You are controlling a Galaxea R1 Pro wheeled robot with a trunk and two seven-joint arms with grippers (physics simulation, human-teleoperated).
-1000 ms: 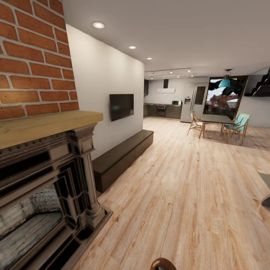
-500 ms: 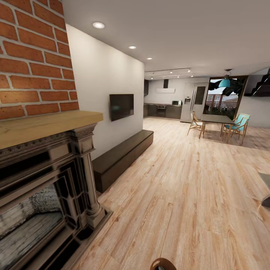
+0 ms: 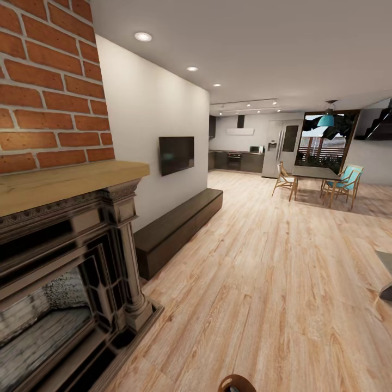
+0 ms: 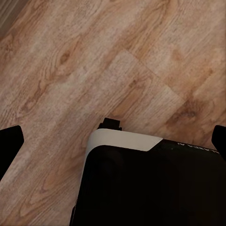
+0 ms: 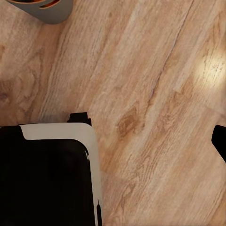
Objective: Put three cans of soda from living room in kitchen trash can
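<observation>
Open-plan space, light wood floor [image 3: 283, 261] running from the near room to the far end. Near side is the living room: red brick chimney [image 3: 49, 81], pale wood mantel over an ornate dark fireplace [image 3: 65, 283], black wall TV [image 3: 176, 154], long low dark bench [image 3: 177, 226] along the white wall.

Far end: the kitchen [image 3: 239, 155], with dark cabinets, built-in oven, steel fridge [image 3: 277, 149], white hood. Dining table with chairs [image 3: 321, 182] stands right of it.

Small brown round object at the head view's bottom edge [image 3: 237, 384]; cannot identify it.

Wrist views look down on floorboards and the robot's black, white-edged base [image 4: 150, 183]. Left gripper [image 4: 113, 141]: dark fingertips at the two frame edges, set wide apart, nothing between. Right gripper: one dark fingertip [image 5: 220, 141] seen, so spread not determinable. A grey container edge with orange inside [image 5: 44, 9] sits near the base; contents unclear.

Cans and bin: not located here.

Judgement: search or transit step. Next move calls for turning the base and head to find the cans.
</observation>
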